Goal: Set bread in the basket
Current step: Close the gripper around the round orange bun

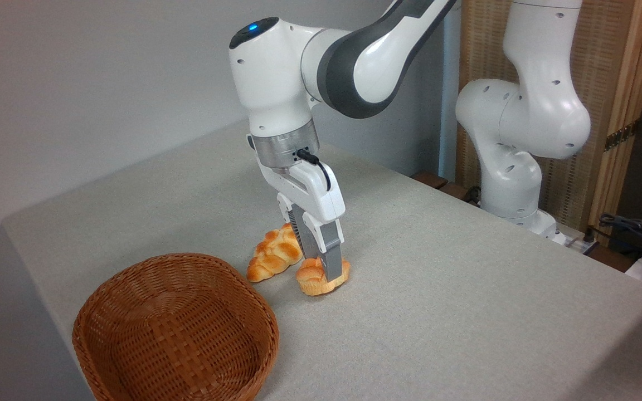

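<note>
grey counter (438, 312) carried everything. left of the bread (321, 277), the basket (176, 328) sat empty; a braided loaf (274, 253) lay just beside it. the pincer (321, 262) was closing on the bread; lifting and carrying over remained.

One fixed camera looks down at an angle from in front of the table (466, 312), fairly near, facing the gripper (321, 266) with the wall behind it.

Plain grey wall (87, 72) behind grey cloth-covered worktop (466, 312); woven screen in wooden frame (616, 111) right; even light.
</note>
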Tool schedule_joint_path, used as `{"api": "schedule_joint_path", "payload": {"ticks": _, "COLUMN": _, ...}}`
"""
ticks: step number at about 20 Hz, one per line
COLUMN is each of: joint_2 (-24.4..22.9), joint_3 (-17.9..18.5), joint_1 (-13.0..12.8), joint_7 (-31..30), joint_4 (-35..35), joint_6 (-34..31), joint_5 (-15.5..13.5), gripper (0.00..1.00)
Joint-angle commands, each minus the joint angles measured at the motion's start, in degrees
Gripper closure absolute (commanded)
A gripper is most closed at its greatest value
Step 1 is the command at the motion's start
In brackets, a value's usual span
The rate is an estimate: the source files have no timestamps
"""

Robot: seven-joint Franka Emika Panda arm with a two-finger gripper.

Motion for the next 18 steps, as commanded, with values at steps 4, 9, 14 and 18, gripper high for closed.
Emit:
{"api": "schedule_joint_path", "payload": {"ticks": 4, "joint_2": -0.4, "joint_3": 0.1, "joint_1": 0.0, "joint_7": 0.1, "joint_4": -0.4, "joint_6": -0.5, "joint_5": -0.1, "gripper": 0.69}}
{"api": "schedule_joint_path", "payload": {"ticks": 9, "joint_2": -0.3, "joint_3": 0.1, "joint_1": 0.0, "joint_7": 0.2, "joint_4": 2.3, "joint_6": -3.5, "joint_5": -0.1, "gripper": 0.71}}
{"api": "schedule_joint_path", "payload": {"ticks": 14, "joint_2": -0.3, "joint_3": 0.1, "joint_1": 0.0, "joint_7": 0.1, "joint_4": 2.6, "joint_6": -3.6, "joint_5": -0.1, "gripper": 0.72}}
{"api": "schedule_joint_path", "payload": {"ticks": 18, "joint_2": 0.0, "joint_3": 0.1, "joint_1": 0.0, "joint_7": 0.0, "joint_4": 2.7, "joint_6": -3.6, "joint_5": -0.1, "gripper": 0.72}}
